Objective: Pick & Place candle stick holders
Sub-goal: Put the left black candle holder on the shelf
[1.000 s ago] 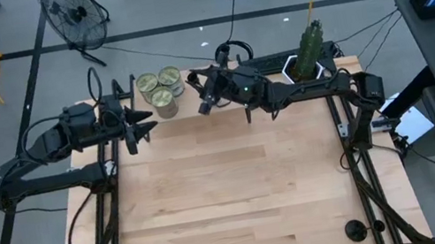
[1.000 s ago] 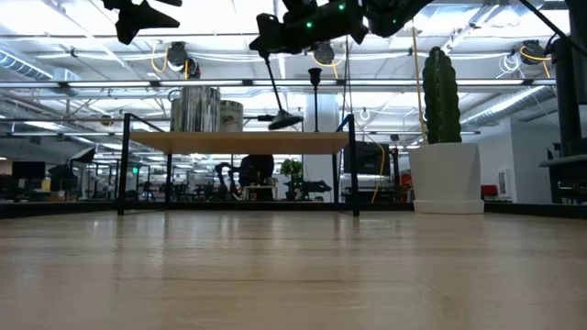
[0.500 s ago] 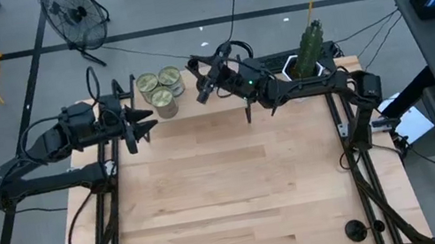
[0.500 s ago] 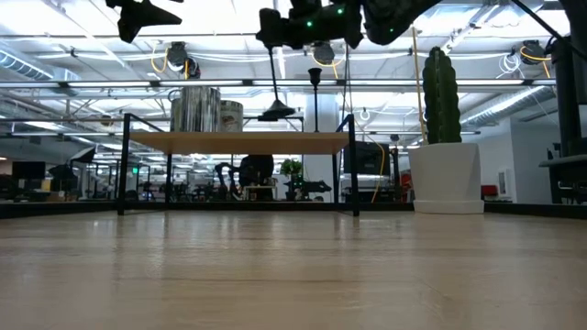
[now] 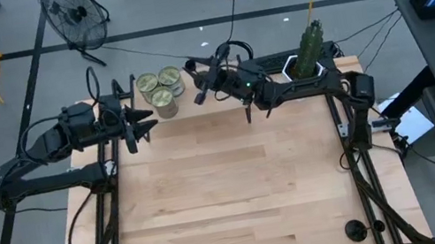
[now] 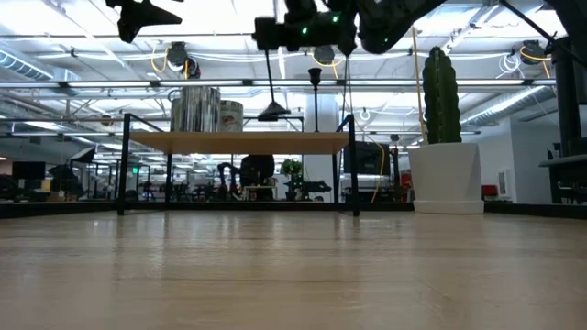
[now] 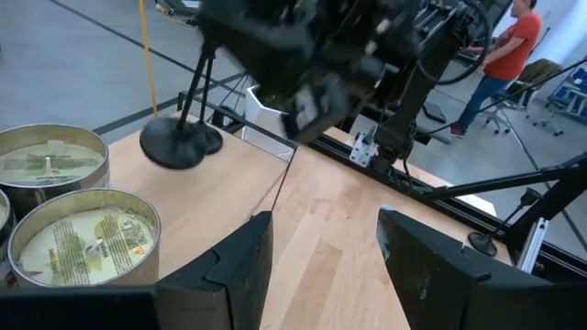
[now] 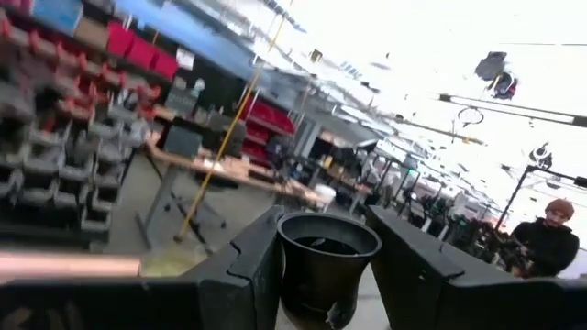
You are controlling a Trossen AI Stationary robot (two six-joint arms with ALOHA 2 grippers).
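Note:
One black candle stick holder hangs over the raised wooden shelf at the table's far edge, with my right gripper shut on it, high above the shelf. A second holder stands upright on its base on the shelf, just right of the first. A third shows by its round base at the table's near right corner. My left gripper waits open at the far left, with nothing between its fingers. My right gripper pinches the holder's cup top between its two fingers, one on each side of the cup. The fingers come at it roughly level, from the table's right. The stem hangs straight down below them, and the round base is clear above the shelf.
Three tin cans stand on the shelf's left part, close to the hanging base. A potted cactus stands at the far right. A person is in the room beyond the table.
My right gripper has gone a little toward the far left and tipped upward. The holder it carries has swung from slanting, base out to the right, to hanging straight down, and its base has risen slightly above the shelf.

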